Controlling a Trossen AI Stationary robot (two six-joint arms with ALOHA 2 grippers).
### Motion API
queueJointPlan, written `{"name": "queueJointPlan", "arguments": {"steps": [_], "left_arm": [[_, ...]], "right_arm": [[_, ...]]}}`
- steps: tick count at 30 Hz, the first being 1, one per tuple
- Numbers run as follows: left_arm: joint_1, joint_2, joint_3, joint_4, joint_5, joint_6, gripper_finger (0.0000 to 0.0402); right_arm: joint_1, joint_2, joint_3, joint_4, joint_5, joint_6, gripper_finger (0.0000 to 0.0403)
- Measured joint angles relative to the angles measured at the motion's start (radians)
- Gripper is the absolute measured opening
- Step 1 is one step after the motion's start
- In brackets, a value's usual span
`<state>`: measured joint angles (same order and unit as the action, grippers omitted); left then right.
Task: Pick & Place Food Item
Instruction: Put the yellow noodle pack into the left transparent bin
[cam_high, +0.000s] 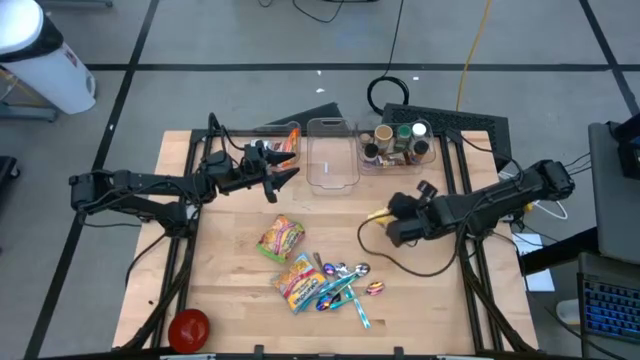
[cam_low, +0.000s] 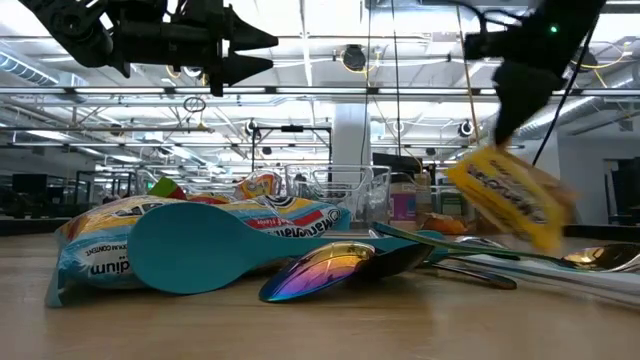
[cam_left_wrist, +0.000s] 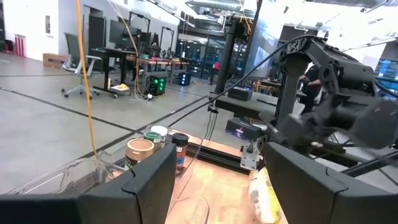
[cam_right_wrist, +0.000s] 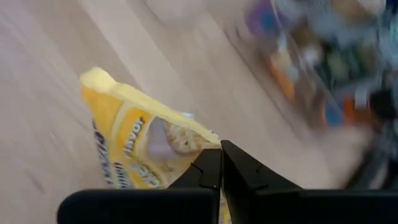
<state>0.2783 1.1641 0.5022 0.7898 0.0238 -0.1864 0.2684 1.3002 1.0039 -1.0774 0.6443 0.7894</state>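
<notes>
- Yellow snack packet (cam_right_wrist: 140, 146): a flat, glossy pouch with printed lettering and a picture of the food on its face; a crimped seal runs along one end.
- Orientation: in the low view the yellow snack packet (cam_low: 510, 197) hangs tilted, its long axis sloping downward from the held end.
- Position: lifted clear of the wooden table (cam_high: 430, 310), over the right half, short of the far edge.
- Right gripper (cam_right_wrist: 220, 163): fingers clamped together on one corner of the packet, which hangs below them.
- Left gripper (cam_high: 285, 176): fingers parted, holding nothing, raised near the far edge beside the clear bin (cam_high: 331, 152).
</notes>
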Motion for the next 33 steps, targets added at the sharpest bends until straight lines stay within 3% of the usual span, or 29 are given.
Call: {"name": "queueJointPlan", "arguments": {"steps": [14, 29, 33], "left_arm": [[-0.032, 0.000, 0.000, -0.002, 0.028, 0.003, 0.0253], [-0.156, 0.001, 0.001, 0.022, 0.019, 0.140, 0.0253], [-0.191, 0.001, 0.046, -0.075, 0.018, 0.166, 0.0253]], "right_arm": [[-0.001, -0.033, 0.001, 0.908, 0.039, -0.647, 0.0000], [-0.048, 0.040, -0.167, 1.608, 0.077, -0.993, 0.0000], [-0.038, 0.041, -0.198, 1.717, 0.145, -1.070, 0.0000]]}}
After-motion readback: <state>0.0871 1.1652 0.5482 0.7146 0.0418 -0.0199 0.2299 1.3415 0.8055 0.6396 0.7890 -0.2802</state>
